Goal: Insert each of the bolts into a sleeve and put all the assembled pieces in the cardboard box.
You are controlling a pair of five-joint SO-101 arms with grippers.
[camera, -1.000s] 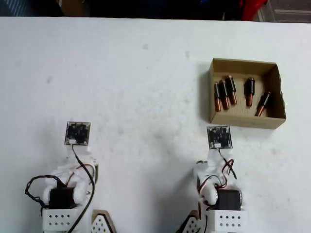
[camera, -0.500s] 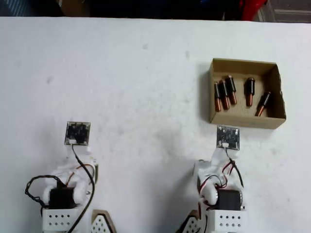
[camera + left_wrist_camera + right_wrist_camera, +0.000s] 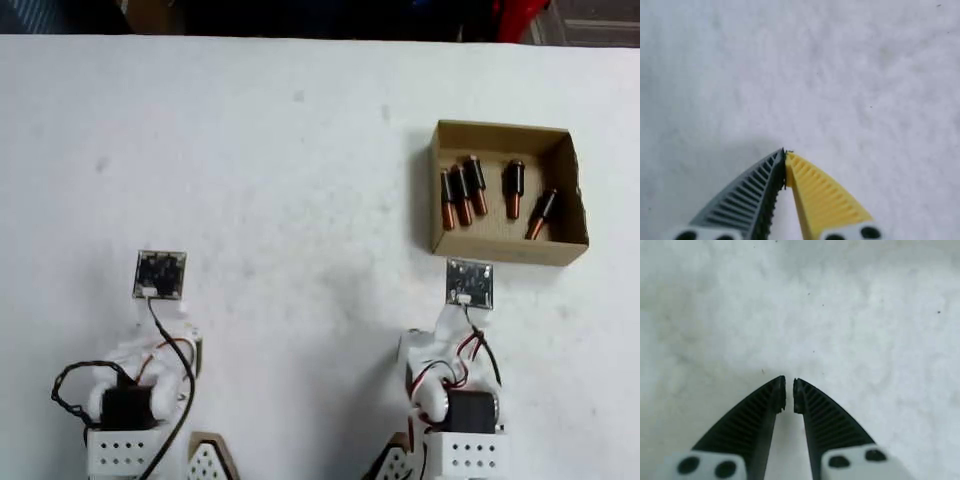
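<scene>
risk now gathers around the cardboard box (image 3: 500, 250) more than around any grasp. from the high view, five assembled pieces (image 3: 468, 190) lie inside the box, dark sleeve ends pointing away from the arms and copper ends toward them. four are roughly parallel, and a slanted piece (image 3: 541, 214) lies close to the box's right wall. judged from this, the packing looks done. the right arm (image 3: 450, 365) is folded just beside the box's near wall, with its wrist camera board (image 3: 469, 283) almost touching that wall. the left arm (image 3: 150, 360) is well apart from the box, far off its left side. any forward or sideways swing of the right arm could nudge the light box across the counter (image 3: 300, 180), or tip its near wall and jolt the pieces, and a bolt might then slip back out of its sleeve.

in the left wrist view, the left tool (image 3: 785, 152) is clenched, its grey and yellow tips meeting with nothing between them, over bare counter well apart from the box. it poses little danger where it sits.

in the right wrist view, the right tool (image 3: 789, 387) is all but closed and grips nothing, with a thin slit between its black tips. it points down at the counter near the box. if it drops lower it could scrape the surface.
</scene>
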